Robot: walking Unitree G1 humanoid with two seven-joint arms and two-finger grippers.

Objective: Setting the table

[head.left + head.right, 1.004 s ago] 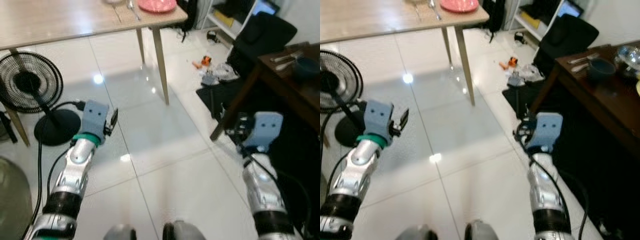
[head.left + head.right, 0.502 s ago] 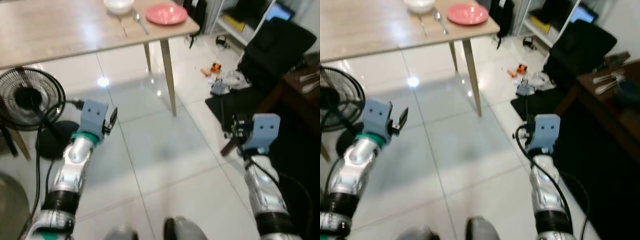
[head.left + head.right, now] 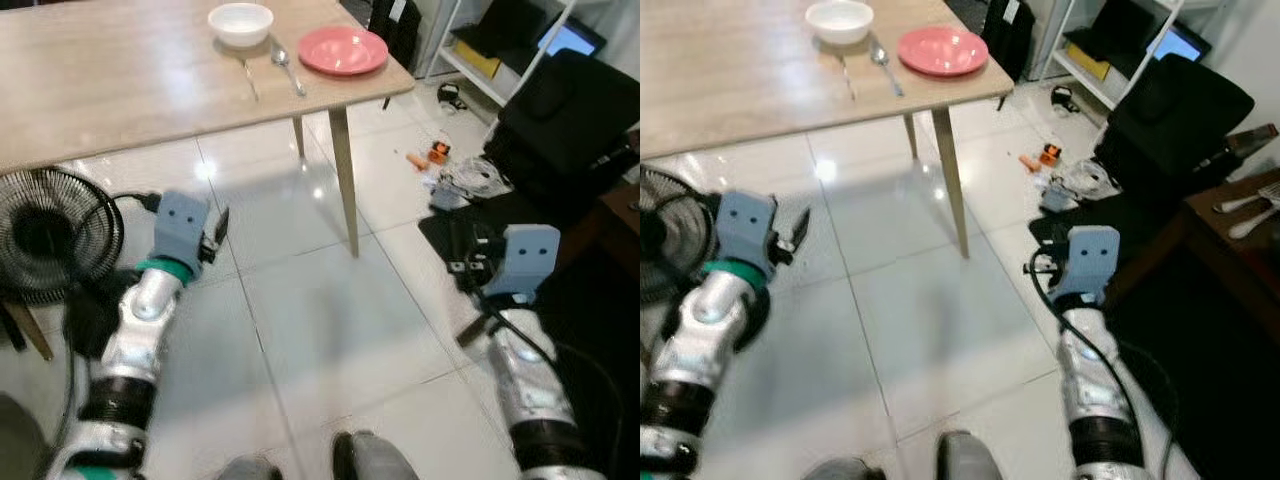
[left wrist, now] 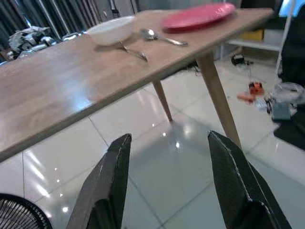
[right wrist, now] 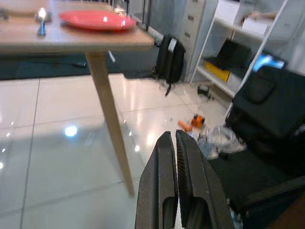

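The wooden table (image 3: pixel 120 80) fills the upper left of the head views, with a white bowl (image 3: pixel 240 23), a fork (image 3: pixel 247 76), a spoon (image 3: pixel 286 68) and a pink plate (image 3: pixel 343 50) grouped near its near right corner. The left gripper (image 4: pixel 167 188) hangs over the tiled floor with its fingers spread and empty; the right gripper (image 5: pixel 175 191) has its fingers pressed together, holding nothing. Likely risks: the plate sits close to the table edge, so a careless reach could push it off, and the fan (image 3: pixel 45 235) with its cord at lower left, or the clutter (image 3: pixel 450 175) on the floor at right, could trip the robot as it walks.
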